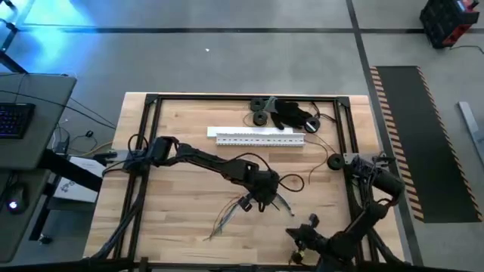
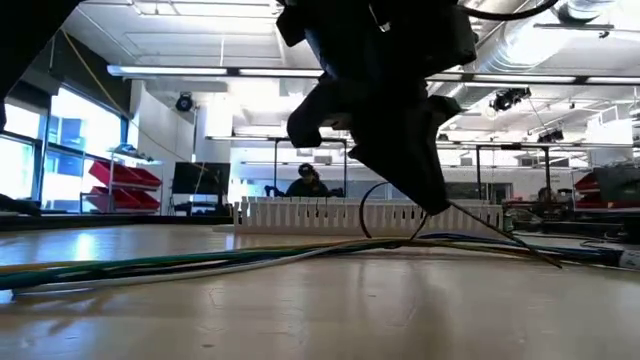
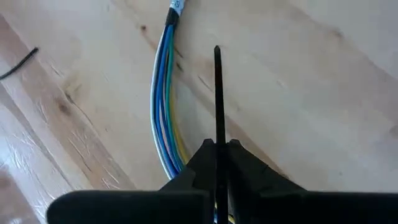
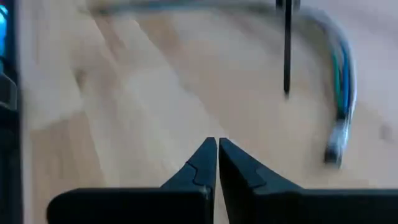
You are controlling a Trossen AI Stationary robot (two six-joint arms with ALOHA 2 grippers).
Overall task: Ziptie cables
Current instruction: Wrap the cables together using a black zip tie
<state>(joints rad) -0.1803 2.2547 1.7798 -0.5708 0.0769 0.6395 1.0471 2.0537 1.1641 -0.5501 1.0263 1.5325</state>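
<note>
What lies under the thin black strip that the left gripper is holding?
Under the zip tie, shut in the left gripper, is bare wooden table. The cables run beside it, then pass under the fingers, where they are covered.

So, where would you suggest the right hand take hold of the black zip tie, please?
Probably the free tip: the zip tie sticks straight out of the left hand, near the cables, with its far end bare. The right hand, shut now, should open and come from opposite the left hand.
</note>
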